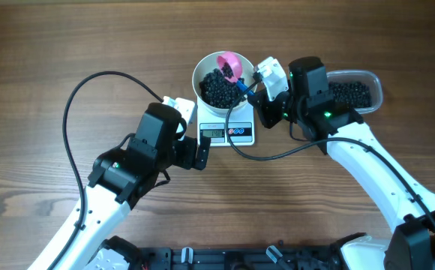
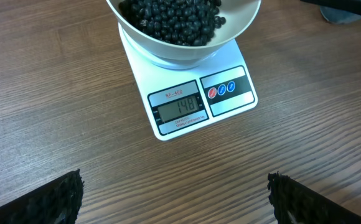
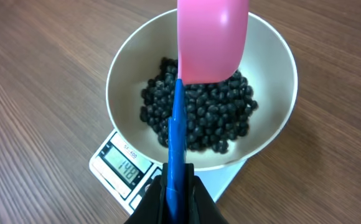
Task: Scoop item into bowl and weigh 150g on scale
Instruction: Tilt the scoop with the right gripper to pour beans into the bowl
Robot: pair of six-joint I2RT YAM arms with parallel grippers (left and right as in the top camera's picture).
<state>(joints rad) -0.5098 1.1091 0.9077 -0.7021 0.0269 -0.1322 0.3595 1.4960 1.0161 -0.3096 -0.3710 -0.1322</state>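
Tipping the pink scoop (image 3: 211, 40) over the black beads (image 3: 199, 118) in the white bowl (image 3: 280, 62) on the scale (image 2: 230, 102) with the right claw (image 3: 177, 186) clenched on its handle, holding the left claw (image 2: 174, 202) released just in front of the scale, probably needing one tiny top-up next.

The scale (image 2: 239, 56) carries the only writing. Its grey display (image 2: 179, 107) shows the digits 148 in the left wrist view. A small red label (image 2: 173, 94) just above the display reads SF-400 (the letters are tiny but legible). Finer print under the digits is too small to read. The marks on the three round buttons (image 2: 221, 89) cannot be made out.
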